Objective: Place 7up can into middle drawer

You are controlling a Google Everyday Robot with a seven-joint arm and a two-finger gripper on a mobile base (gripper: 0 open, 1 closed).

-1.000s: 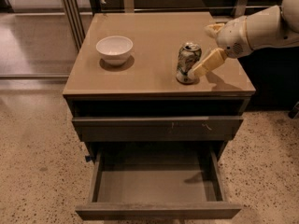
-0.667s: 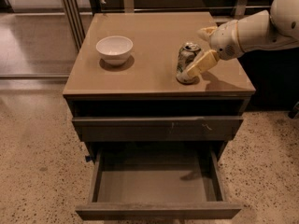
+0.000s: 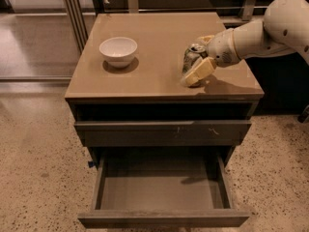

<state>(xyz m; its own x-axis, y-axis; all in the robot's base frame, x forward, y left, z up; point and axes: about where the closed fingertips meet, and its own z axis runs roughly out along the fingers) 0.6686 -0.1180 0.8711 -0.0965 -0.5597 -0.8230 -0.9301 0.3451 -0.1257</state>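
Observation:
The 7up can stands upright on the right part of the brown cabinet top; its silver top and green-and-white side show. My gripper reaches in from the right on a white arm and is open around the can. One beige finger is in front of the can, the other behind it. The middle drawer is pulled out below, with a bare grey inside.
A white bowl sits on the left part of the cabinet top. A closed drawer front with pale scratch marks lies above the open drawer. Speckled floor surrounds the cabinet; metal frames stand at the back left.
My gripper has moved left along the cabinet top and now has the can between its fingers. The can, bowl and drawer have not moved.

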